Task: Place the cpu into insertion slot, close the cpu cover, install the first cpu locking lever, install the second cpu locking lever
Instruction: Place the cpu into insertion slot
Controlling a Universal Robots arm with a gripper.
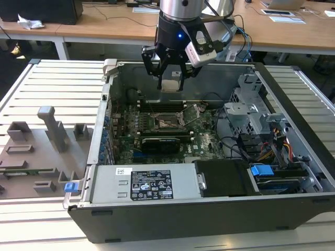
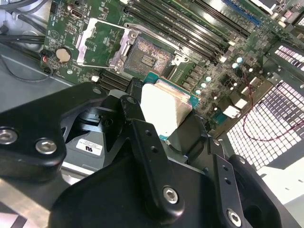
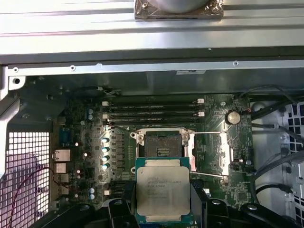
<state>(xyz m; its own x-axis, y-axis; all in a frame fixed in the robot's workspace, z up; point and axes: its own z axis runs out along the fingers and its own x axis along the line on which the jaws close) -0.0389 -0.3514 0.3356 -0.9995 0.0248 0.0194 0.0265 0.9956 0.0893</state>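
First wrist view shows the pincer [image 3: 163, 202] clamped on the cpu [image 3: 163, 190], gripping two opposite edges, with the silver top facing the camera. Just beyond the pincer's tips lies the insertion slot [image 3: 163, 144], bare and apart from the cpu. The cpu cover [image 3: 231, 153] is flipped open beside that slot.

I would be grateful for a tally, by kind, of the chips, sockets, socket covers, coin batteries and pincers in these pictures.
cpu: 1, held in the pincer above the board
insertion slot: 1, empty
cpu cover: 1, swung open
coin battery: 1
pincer: 1
Total: 5
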